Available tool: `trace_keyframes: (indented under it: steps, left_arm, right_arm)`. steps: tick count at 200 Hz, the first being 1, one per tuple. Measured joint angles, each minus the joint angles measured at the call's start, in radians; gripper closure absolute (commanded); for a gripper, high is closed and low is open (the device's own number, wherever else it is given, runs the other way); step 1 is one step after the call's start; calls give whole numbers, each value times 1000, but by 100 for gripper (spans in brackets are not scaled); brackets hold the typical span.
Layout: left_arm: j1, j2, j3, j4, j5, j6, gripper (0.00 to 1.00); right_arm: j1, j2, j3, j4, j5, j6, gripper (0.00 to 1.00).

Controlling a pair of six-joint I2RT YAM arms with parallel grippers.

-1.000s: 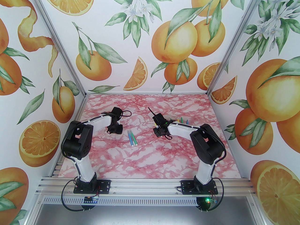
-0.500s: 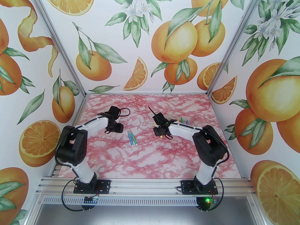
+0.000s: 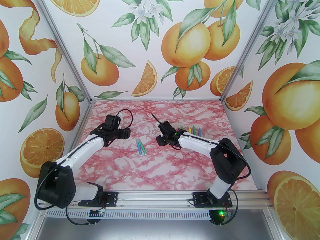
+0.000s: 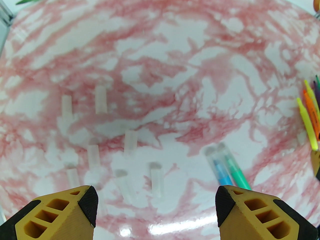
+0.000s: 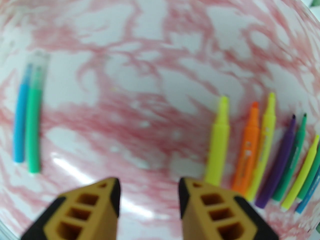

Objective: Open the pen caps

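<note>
Now that the left gripper has spread wide and the right gripper halfway, both empty, loose pen caps lie left of two capped pens at the table's middle; the left elbow has sunk toward the near-left corner.

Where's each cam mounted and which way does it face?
Top external: above, behind the bases; looks down at pink marbled tabletop; left arm, right arm show.
Left wrist: faces down at loose clear plastic pen caps; open left gripper below.
Right wrist: faces down at row of uncapped coloured pens; open right gripper below.
Shared: capped green felt-tip pen, all three.
</note>
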Motion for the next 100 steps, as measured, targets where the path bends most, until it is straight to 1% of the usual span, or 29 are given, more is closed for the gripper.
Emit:
trace_keyframes:
  steps: [31,61,100]
  left_arm:
    - [3,-34,-20,29,-4,-3,18]
    - [7,-62,-52,51,-24,-16,17]
    - [47,-108,-89,69,-47,-28,17]
  right_arm:
    - [54,18,15,32,-29,12,56]
    - [95,82,85,29,-34,26,56]
    - [135,145,143,17,-37,42,56]
